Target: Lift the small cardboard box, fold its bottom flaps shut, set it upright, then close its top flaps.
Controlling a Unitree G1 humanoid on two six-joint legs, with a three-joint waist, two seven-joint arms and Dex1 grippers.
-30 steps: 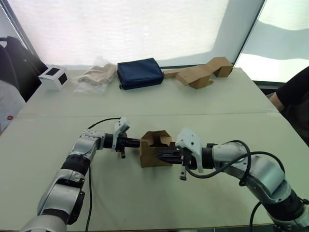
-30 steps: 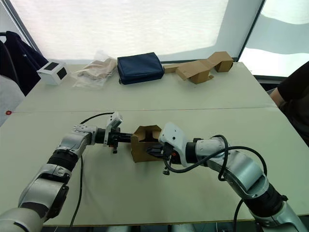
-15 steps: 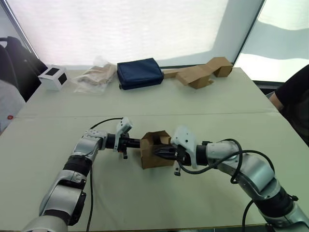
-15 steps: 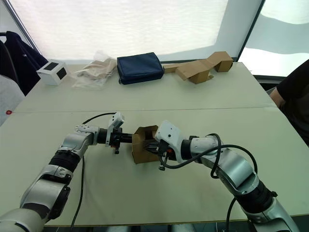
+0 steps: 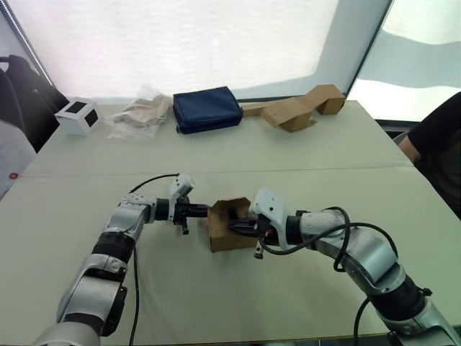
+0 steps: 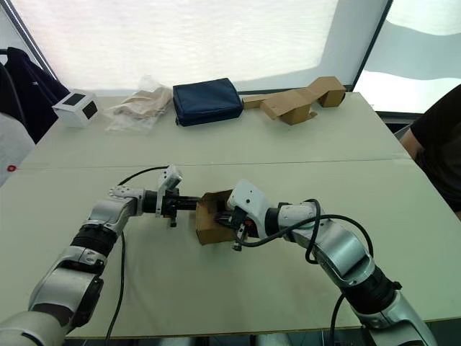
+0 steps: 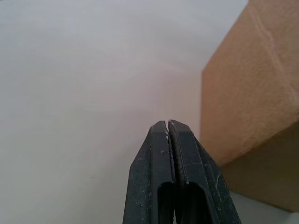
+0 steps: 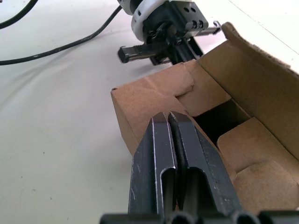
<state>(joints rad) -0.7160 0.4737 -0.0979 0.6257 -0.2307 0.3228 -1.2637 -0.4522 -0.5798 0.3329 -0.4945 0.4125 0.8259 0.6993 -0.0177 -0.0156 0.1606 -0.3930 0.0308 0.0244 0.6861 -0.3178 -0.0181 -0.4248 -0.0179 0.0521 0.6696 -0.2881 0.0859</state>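
Right gripper [image 8: 169,122]: two black fingers pressed together with nothing between them, tips reaching into the open top of the small plain brown corrugated cardboard box [image 5: 229,225], just over its near wall edge. Left gripper [image 7: 167,127]: fingers likewise closed and empty, tips at the box's opposite, outer wall, touching or very nearly so (contact not resolvable). The box sits on the pale grey-green tabletop [image 5: 216,288] near the middle of the near half, held between the two grippers, its opening facing up; inside it, loose brown cardboard flaps [image 8: 205,93] stand partly folded, not yet shut. Which are bottom and which top flaps cannot be told. Well beyond the box, along the far edge: a white cube with black marks [image 5: 78,115], a crumpled beige bag [image 5: 140,113], a dark blue fabric pouch [image 5: 207,109] and a longer bent brown cardboard piece [image 5: 295,109]. A person's dark sleeve [image 5: 436,148] shows far off to the box's right. Handling judgement: the box looks light and empty, so it should slide if pushed from one side only; walls fairly stiff, flaps thin and easily creased. Best hold is likely a pinch on a wall edge, or opposed pressure on two walls.
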